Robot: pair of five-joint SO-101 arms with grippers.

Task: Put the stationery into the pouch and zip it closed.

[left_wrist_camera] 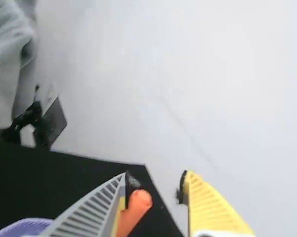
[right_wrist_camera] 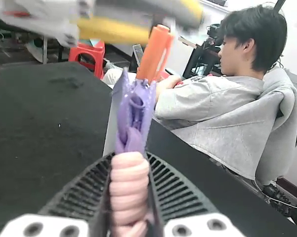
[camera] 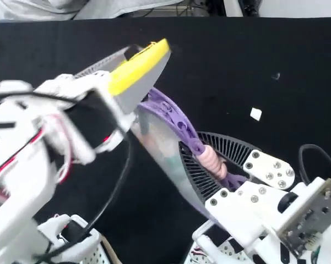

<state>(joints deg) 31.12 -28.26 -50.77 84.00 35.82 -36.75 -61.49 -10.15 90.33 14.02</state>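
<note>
Orange pen (right_wrist_camera: 154, 52) is right at your left gripper (left_wrist_camera: 155, 178); below it, your right gripper (right_wrist_camera: 130, 159) clamps the pouch (right_wrist_camera: 133, 106) by its pink coil (right_wrist_camera: 130, 185).

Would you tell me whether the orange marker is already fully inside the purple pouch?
No, most of the orange marker sticks up above the purple pouch, right at the left end effector.

no readable text, labels, numbers or signs anywhere
</note>
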